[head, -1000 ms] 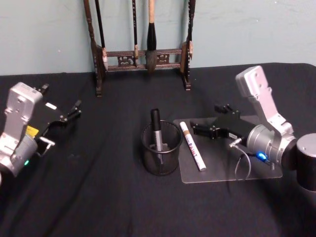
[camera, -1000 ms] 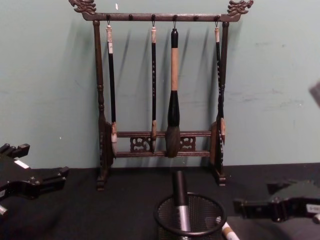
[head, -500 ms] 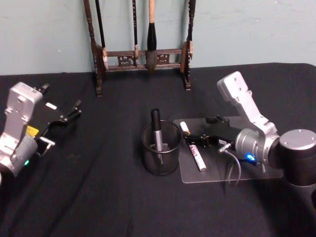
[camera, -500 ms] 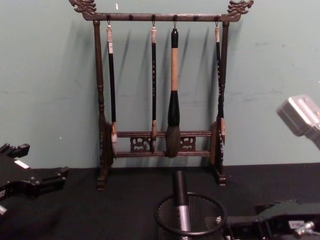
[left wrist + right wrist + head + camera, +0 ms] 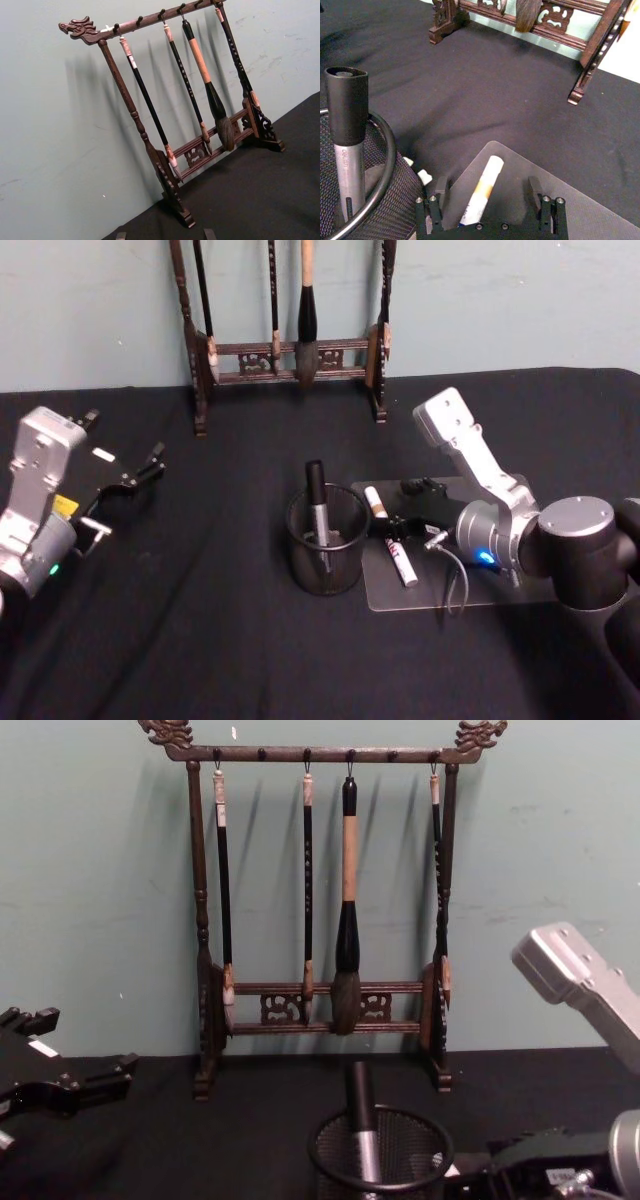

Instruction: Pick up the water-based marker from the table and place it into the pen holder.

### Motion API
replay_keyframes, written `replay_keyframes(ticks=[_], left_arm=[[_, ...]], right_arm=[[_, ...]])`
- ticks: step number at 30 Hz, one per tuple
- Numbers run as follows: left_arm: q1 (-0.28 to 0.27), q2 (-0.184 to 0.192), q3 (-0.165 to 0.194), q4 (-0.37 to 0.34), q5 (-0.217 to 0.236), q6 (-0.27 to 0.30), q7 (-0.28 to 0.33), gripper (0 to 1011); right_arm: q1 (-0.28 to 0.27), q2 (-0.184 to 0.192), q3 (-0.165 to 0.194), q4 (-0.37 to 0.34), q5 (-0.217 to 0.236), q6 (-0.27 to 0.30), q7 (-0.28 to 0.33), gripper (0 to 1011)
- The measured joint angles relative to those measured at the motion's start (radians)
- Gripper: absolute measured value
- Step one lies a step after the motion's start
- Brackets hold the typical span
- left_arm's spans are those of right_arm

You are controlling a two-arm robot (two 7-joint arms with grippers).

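Note:
The water-based marker (image 5: 403, 564), white with an orange band, lies on a clear plastic sheet (image 5: 440, 592) just right of the pen holder (image 5: 303, 570). My right gripper (image 5: 394, 530) is open and low over the marker's middle. In the right wrist view one finger stands on each side of the marker (image 5: 481, 190), neither touching it. The pen holder (image 5: 386, 165) is a black mesh cup with a grey, black-capped pen (image 5: 317, 502) upright in it. My left gripper (image 5: 143, 470) is open and idle at the far left, above the cloth.
A tall dark wooden brush rack (image 5: 290, 352) with several hanging brushes stands at the back by the green wall. Black cloth covers the table. The pen holder's rim (image 5: 322, 1158) sits close to my right gripper's left finger.
My right gripper has moved left and down across the plastic sheet and now straddles the marker. The left arm, marker and pen holder have not moved.

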Motion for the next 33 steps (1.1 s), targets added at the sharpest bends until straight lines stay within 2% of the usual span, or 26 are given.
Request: replay_keyframes(ticks=[15,33], left_arm=[[0.000,0.000,0.000,0.000,0.000,0.000,0.000,1001],[0.000,0.000,0.000,0.000,0.000,0.000,0.000,1001]], right_arm=[[0.002,-0.019,0.004,0.017,-0.024,0.012,0.010,1002],[-0.012,-0.022,0.016,0.020,-0.034,0.012,0.018,1003]])
